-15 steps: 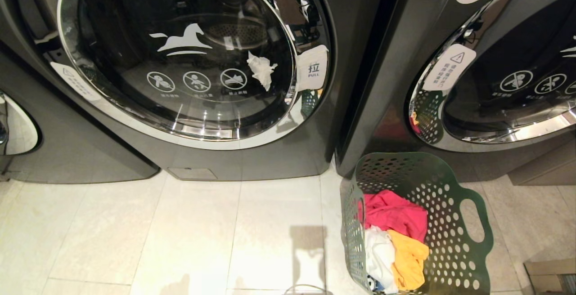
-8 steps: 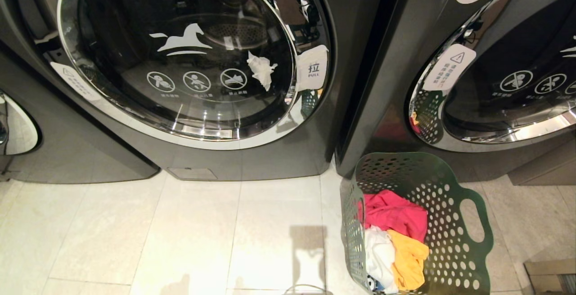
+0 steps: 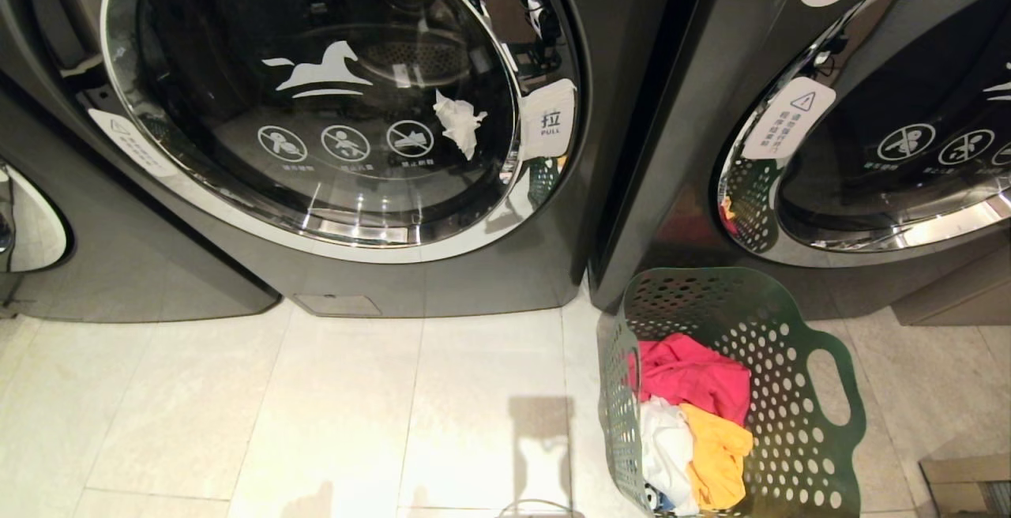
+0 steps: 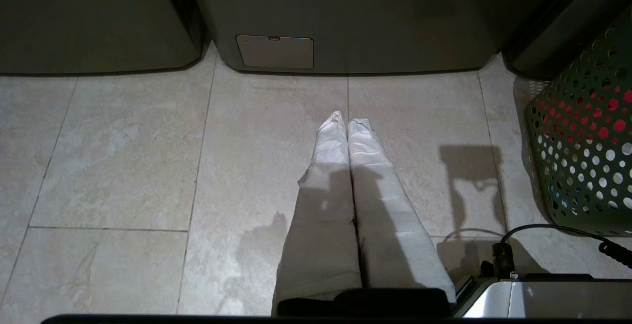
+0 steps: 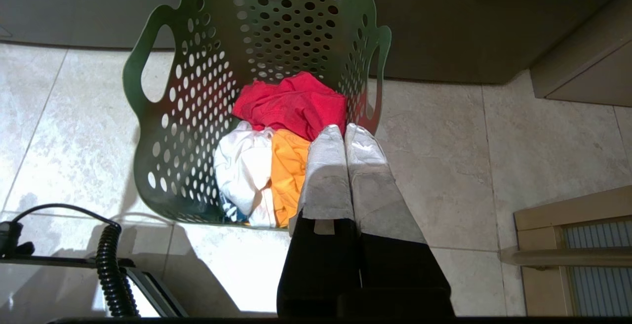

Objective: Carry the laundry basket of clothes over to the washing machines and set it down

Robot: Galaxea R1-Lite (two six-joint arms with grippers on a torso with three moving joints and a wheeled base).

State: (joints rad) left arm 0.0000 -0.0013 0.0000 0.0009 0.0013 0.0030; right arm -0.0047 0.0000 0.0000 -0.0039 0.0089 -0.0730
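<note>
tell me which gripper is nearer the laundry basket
Right. The right gripper, shut, hangs over the laundry basket's rim; the left gripper, shut, is above bare floor tiles beside it.

We hold our left gripper (image 4: 346, 120) low and pointing forward, its two white-wrapped fingers (image 4: 363, 176) pressed together with nothing between them. Our right gripper (image 5: 344, 127) hangs the same way, fingers (image 5: 328, 166) closed and empty.
</note>
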